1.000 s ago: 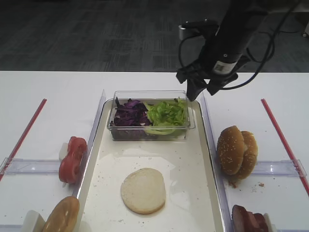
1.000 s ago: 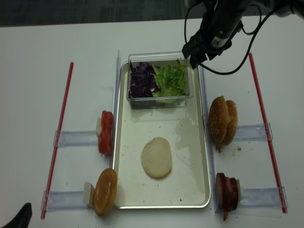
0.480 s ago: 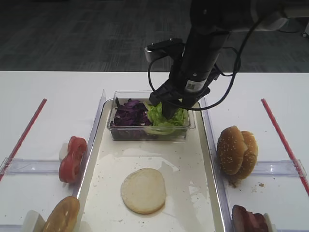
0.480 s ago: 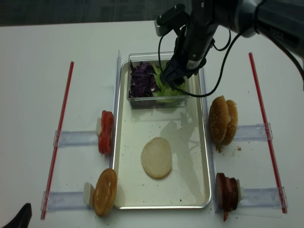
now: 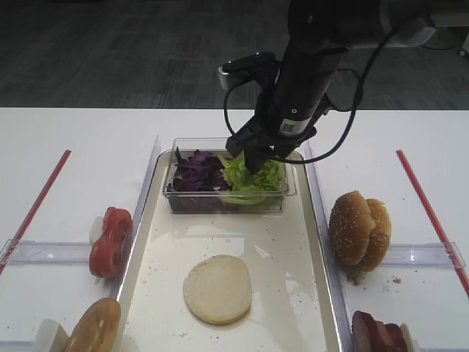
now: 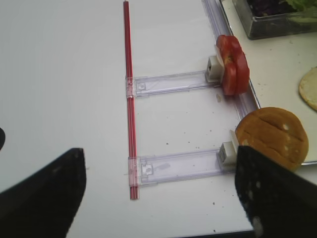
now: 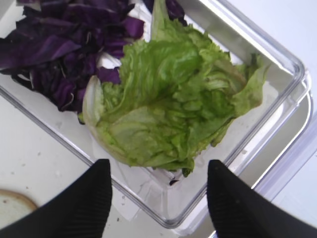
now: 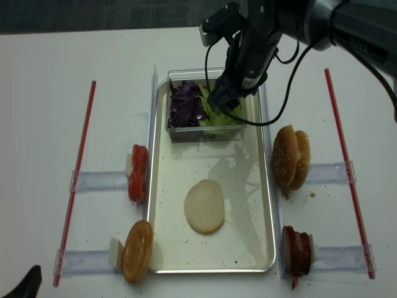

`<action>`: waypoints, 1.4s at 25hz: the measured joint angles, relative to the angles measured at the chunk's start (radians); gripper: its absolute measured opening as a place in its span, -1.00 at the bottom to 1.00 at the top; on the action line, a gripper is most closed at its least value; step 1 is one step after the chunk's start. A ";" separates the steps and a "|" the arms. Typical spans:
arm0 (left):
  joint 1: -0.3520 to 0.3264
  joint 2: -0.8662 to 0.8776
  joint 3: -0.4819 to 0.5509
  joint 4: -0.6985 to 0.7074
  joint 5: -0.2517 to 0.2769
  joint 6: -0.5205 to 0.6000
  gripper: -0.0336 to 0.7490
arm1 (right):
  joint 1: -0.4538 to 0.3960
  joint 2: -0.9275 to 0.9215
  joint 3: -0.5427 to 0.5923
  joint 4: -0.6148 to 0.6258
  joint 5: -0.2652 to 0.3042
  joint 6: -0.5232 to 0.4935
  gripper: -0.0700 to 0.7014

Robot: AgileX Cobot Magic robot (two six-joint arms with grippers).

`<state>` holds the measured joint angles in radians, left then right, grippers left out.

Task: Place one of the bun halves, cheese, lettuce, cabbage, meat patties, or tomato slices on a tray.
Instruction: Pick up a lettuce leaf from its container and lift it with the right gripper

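My right gripper [image 5: 253,158] [image 8: 222,102] hangs open just over the bright green lettuce [image 7: 173,99] [image 5: 256,176], with nothing between its fingers [image 7: 101,198]. The lettuce lies beside the purple cabbage [image 5: 196,172] [image 7: 59,49] in a clear tub [image 5: 227,205] at the far end of the tray [image 5: 275,242] [image 8: 245,205]. A flat pale bun half [image 5: 217,289] [image 8: 204,205] lies on the tray. My left gripper [image 6: 158,153] is open over bare table, left of a golden bun half [image 6: 272,136] and the tomato slices [image 6: 232,64]. No cheese is in view.
Sesame bun halves [image 5: 359,229] and meat patties [image 8: 296,251] stand on clear rails right of the tray. Tomato slices [image 5: 110,240] and a golden bun half [image 8: 138,250] stand on rails to its left. Red strips [image 8: 79,167] [image 8: 347,167] run along both sides.
The right gripper came from behind the tub's far right corner, leftward and nearer, to over the lettuce, then stayed almost still. Its jaws remain open. The food has not moved.
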<state>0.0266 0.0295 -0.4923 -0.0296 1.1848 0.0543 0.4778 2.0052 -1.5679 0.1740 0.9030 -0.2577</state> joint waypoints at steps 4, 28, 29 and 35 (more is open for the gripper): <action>0.000 0.000 0.000 0.000 0.000 0.000 0.53 | 0.000 0.000 0.000 -0.002 -0.048 -0.011 0.35; 0.000 0.000 0.000 0.000 0.000 0.000 0.53 | 0.000 0.217 -0.192 0.008 -0.022 -0.017 0.35; 0.000 0.000 0.000 0.000 0.000 0.000 0.53 | 0.000 0.221 -0.192 0.008 -0.020 -0.012 0.35; 0.000 0.000 0.000 0.000 0.000 0.000 0.53 | 0.000 0.240 -0.198 0.006 -0.018 0.000 0.35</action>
<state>0.0266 0.0295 -0.4923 -0.0296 1.1848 0.0543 0.4778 2.2451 -1.7659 0.1800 0.8851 -0.2578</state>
